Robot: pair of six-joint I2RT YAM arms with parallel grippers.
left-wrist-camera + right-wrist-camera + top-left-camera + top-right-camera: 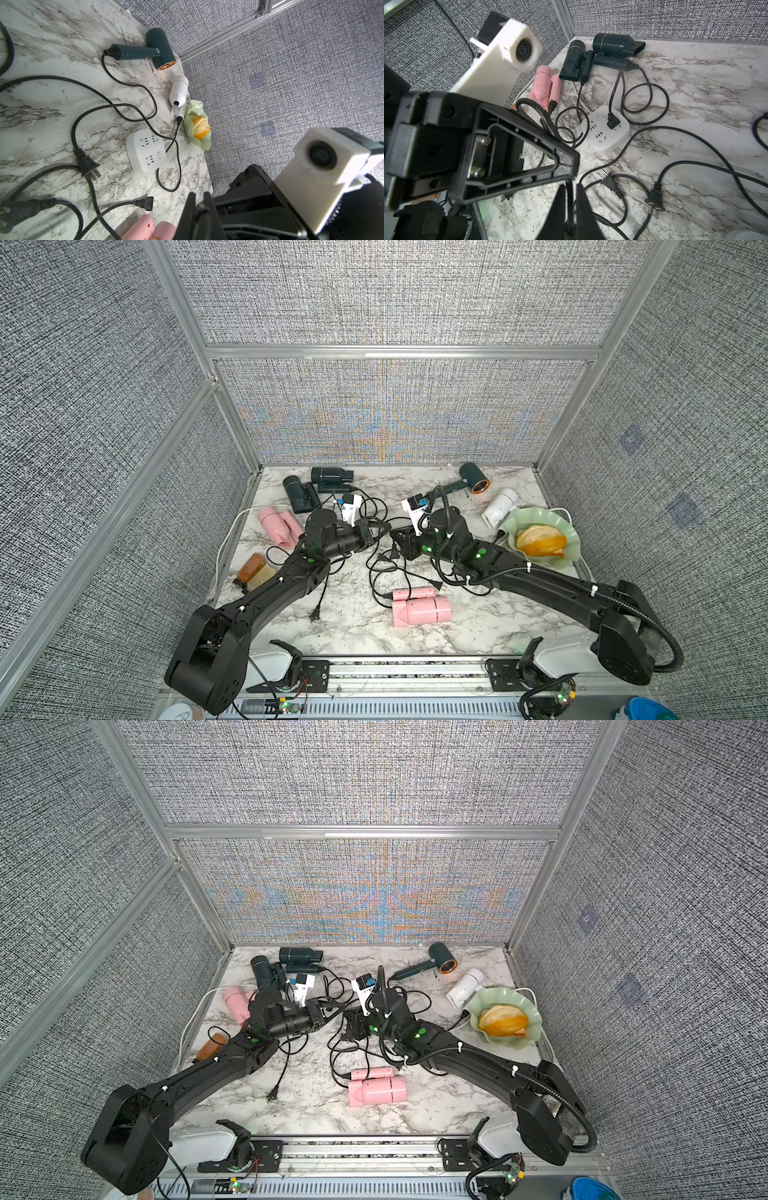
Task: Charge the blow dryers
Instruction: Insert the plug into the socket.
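Pink plastic lies nearest: a folded pink dryer [419, 608] rests flat near the front edge of the marble table [478, 626], a little right of the middle. A loose plug [315, 614] lies apart to its left. Further in, close to the left edge, an amber bottle [253, 570] lies on its side.

At the middle of the table the two arms meet tip to tip over a tangle of cords. The left gripper [199, 195] is pressed together on a black cord [569, 199]. The same cord runs on between the fingers of the right gripper [570, 186], which stand slightly apart with a sliver of space on either side of it. A second loose plug [610, 182] lies on the marble just beyond.

Toward the right edge a white power strip [146, 150] lies flat, its sockets bare, near a wavy green bowl [523, 519] that holds orange pieces [540, 541]. The white dryer [500, 506] lies just beside the bowl's far side. The dark green copper-ringed dryer [473, 481] lies beyond it, near the far edge.

On the left half a second power strip [605, 128] has one black plug [612, 121] seated in it. Past it the other pink dryer [278, 526] lies near the left edge. Two dark teal dryers, the nearer teal dryer [299, 495] and the farther teal dryer [330, 476], lie close together by the far-left corner.
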